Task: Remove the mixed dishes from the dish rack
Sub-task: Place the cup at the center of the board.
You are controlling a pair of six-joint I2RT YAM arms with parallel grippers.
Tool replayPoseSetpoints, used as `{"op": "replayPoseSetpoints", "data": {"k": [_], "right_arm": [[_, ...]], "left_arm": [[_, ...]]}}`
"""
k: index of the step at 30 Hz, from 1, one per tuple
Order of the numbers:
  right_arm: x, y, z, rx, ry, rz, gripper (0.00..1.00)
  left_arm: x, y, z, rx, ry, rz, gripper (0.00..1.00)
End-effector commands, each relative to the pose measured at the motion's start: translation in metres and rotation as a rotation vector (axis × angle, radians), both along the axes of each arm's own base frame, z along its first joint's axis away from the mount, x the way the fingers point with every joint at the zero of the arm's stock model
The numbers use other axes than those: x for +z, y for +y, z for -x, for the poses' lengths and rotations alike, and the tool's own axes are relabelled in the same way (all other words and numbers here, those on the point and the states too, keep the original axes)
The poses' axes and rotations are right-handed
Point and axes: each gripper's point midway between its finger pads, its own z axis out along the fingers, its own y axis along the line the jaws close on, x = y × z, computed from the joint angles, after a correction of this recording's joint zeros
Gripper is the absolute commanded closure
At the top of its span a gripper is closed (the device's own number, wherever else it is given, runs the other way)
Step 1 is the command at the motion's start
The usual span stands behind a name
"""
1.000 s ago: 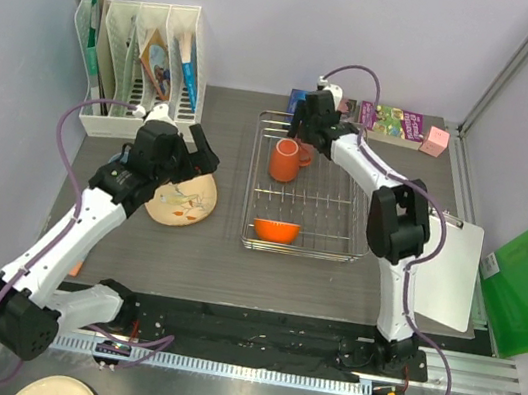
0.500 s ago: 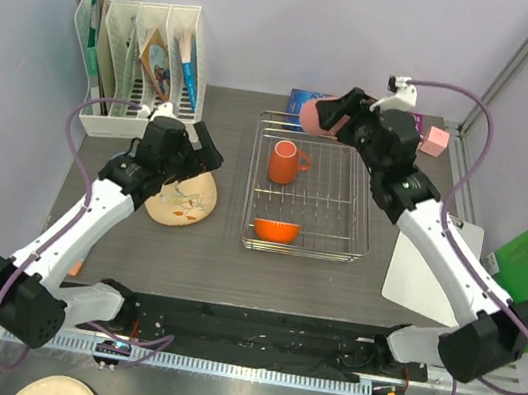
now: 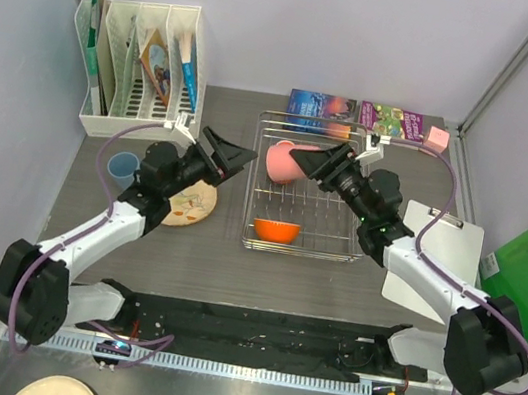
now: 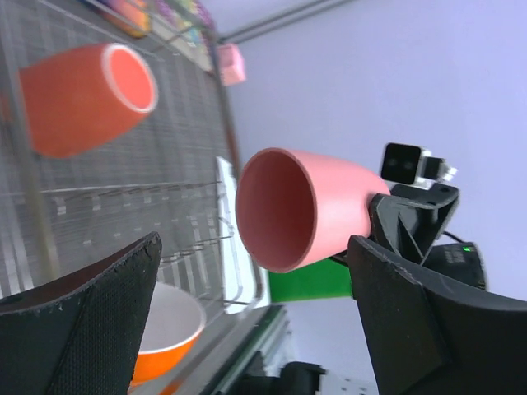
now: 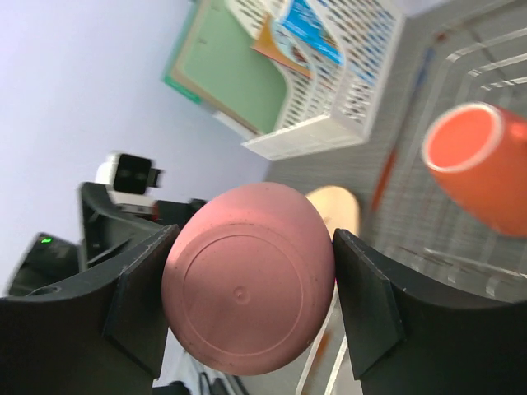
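Pink cup [image 3: 281, 161] now over rack [image 3: 317, 212] (right jaws)

White arms [image 3: 101, 231], black joints [image 3: 26, 285], purple cables [image 3: 100, 158]

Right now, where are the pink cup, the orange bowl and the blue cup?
pink cup [image 3: 278, 162], top view, on its side wall.
orange bowl [image 3: 276, 231], top view, on its orange outside.
light blue cup [image 3: 123, 168], top view, on its open mouth.

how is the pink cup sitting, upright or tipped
Tipped on its side: the right gripper holds the pink cup above the dish rack, mouth facing the left gripper.
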Motion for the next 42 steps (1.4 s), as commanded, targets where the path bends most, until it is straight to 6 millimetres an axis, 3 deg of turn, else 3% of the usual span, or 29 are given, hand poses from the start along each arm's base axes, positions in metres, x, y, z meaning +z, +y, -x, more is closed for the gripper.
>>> {"op": "replayPoseSetpoints", "data": {"k": [1,10,19,25,30,36,37,38,39,40,41,42], "right_arm": [[0.066,0.010,0.015,0.088,-0.168,-0.183,0.99],[0.057,0.029,0.015,0.155,-0.139,-0.210,0.99],[0.047,0.051,0.017,0.221,-0.116,-0.200,0.99],[0.036,0.054,0.017,0.224,-0.090,-0.190,0.99],[0.032,0.050,0.018,0.203,-0.090,-0.172,0.99],[0.029,0.046,0.019,0.189,-0.095,-0.139,0.99],[0.026,0.046,0.019,0.186,-0.089,-0.124,0.97],[0.030,0.045,0.020,0.182,-0.095,-0.116,0.63],[0.028,0.044,0.018,0.172,-0.091,-0.093,0.44],[0.019,0.042,0.015,0.157,-0.061,-0.029,0.27],[0.018,0.037,0.009,0.112,-0.054,0.011,0.08],[0.021,0.031,0.009,0.084,-0.056,0.047,0.03]], "left_arm": [[0.058,-0.016,0.017,-0.123,-0.174,0.176,0.08],[0.074,-0.029,0.027,-0.188,-0.259,0.181,0.13],[0.070,-0.040,0.031,-0.236,-0.263,0.186,0.23],[0.070,-0.044,0.032,-0.264,-0.268,0.186,0.55],[0.066,-0.044,0.033,-0.266,-0.259,0.184,0.64],[0.065,-0.044,0.032,-0.268,-0.255,0.174,0.97],[0.062,-0.045,0.032,-0.268,-0.240,0.163,1.00],[0.063,-0.043,0.032,-0.263,-0.250,0.146,1.00],[0.063,-0.043,0.032,-0.259,-0.251,0.131,1.00],[0.055,-0.042,0.031,-0.255,-0.214,0.098,1.00],[0.064,-0.040,0.031,-0.245,-0.225,0.076,1.00],[0.063,-0.037,0.029,-0.230,-0.247,0.017,1.00]]}}
